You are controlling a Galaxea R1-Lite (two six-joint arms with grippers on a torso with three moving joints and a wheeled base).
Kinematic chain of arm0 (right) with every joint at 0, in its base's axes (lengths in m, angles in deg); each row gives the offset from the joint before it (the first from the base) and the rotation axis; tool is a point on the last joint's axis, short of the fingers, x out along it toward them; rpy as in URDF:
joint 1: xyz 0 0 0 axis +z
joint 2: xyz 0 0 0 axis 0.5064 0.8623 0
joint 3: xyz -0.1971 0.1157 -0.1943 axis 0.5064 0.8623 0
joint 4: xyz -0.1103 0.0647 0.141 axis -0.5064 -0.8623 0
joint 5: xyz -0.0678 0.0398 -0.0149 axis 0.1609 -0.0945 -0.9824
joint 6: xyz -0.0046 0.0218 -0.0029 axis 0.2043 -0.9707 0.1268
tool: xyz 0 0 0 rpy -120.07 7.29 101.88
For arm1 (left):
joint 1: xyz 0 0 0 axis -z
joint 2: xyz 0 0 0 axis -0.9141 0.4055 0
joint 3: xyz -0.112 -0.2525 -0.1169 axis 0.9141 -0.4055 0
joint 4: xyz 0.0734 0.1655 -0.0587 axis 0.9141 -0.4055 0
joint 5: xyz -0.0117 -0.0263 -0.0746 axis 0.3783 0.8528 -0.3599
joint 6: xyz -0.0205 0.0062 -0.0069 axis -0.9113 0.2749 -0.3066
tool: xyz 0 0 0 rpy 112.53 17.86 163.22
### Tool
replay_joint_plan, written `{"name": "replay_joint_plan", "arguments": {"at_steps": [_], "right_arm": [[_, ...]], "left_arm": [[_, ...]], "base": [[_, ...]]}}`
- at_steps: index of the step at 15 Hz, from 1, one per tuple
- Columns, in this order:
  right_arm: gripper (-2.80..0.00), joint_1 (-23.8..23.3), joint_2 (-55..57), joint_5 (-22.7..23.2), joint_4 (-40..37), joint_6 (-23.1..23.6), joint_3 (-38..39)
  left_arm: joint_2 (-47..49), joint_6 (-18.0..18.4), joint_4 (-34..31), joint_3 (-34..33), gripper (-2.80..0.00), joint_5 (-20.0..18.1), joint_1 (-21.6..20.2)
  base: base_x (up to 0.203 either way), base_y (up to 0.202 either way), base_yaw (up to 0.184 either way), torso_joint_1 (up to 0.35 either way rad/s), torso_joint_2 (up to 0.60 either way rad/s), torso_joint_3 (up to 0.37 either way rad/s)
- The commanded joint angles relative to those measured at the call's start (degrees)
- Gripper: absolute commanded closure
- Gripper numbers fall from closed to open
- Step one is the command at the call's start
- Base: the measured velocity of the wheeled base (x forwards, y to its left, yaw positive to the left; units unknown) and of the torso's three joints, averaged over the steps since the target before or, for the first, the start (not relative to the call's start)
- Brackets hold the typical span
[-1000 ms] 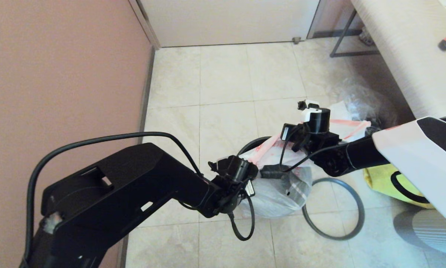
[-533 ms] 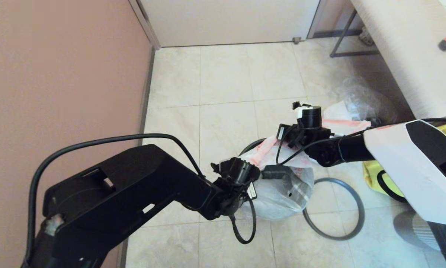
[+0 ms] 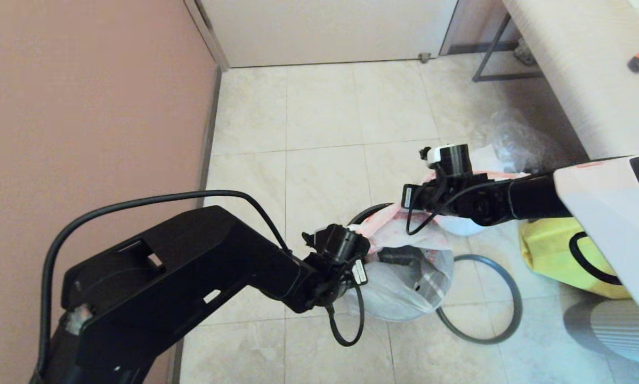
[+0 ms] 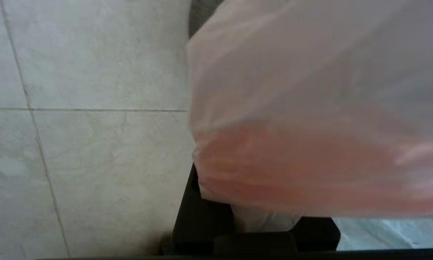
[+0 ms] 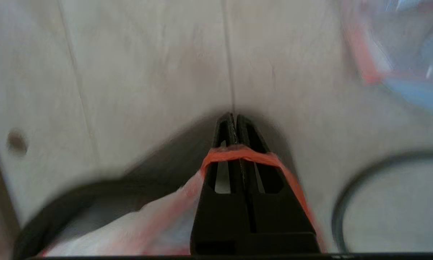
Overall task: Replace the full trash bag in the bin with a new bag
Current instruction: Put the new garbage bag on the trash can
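Head view: no brand, label or writing is legible to you here. Your full trash bag [image 3: 404, 277], white with pink-red edges, sits on the tiled floor [image 3: 319, 112] at the bin [image 3: 363, 209], of which only a dark arc of rim shows behind the bag. The grey hoop rim [image 3: 503, 325] lies flat on the floor just beside the bag; a yellow tote [image 3: 553, 250] sits near it. Your left gripper [image 3: 370, 248] is at the bag's left edge, your right gripper [image 3: 412, 200] at its far edge. Left wrist view: pink-edged film covers the right part of the frame over the fingers; you cannot tell whether they are clenched or released. Right wrist view: fingers [image 5: 227, 126] pressed together, with the bag's red-orange edge looped over them, so the bag's rim hangs from the closed pair.
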Motion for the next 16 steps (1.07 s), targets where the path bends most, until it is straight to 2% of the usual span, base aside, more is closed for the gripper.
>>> {"name": "replay_joint_plan", "arguments": {"at_steps": [1,5,11,14,16], "right_arm": [[0.00,0.02,-5.24,0.54,-3.20,-0.12,1.76],[0.00,2.11,-11.38,1.00,-4.63,-0.02,8.28],[0.00,8.76,-9.27,0.01,-3.25,0.10,14.30],[0.00,10.09,-6.53,0.10,-1.80,0.31,13.45],[0.00,9.86,-4.25,-0.01,-1.79,0.45,9.93]], "left_arm": [[0.15,-0.33,0.05,0.06,0.00,-0.07,-0.13],[0.15,-0.42,0.25,0.59,0.00,-0.94,-0.86],[0.28,-0.33,2.34,1.47,0.00,-0.85,-2.01],[0.43,-0.17,2.60,1.74,0.00,-0.93,-2.57],[0.65,-0.16,2.34,2.52,0.00,-1.02,-3.38]], "base": [[0.000,0.000,0.000,0.000,0.00,0.000],[0.000,0.000,0.000,0.000,0.00,0.000],[0.000,0.000,0.000,0.000,0.00,0.000],[0.000,0.000,0.000,0.000,0.00,0.000],[0.000,0.000,0.000,0.000,0.00,0.000]]}}
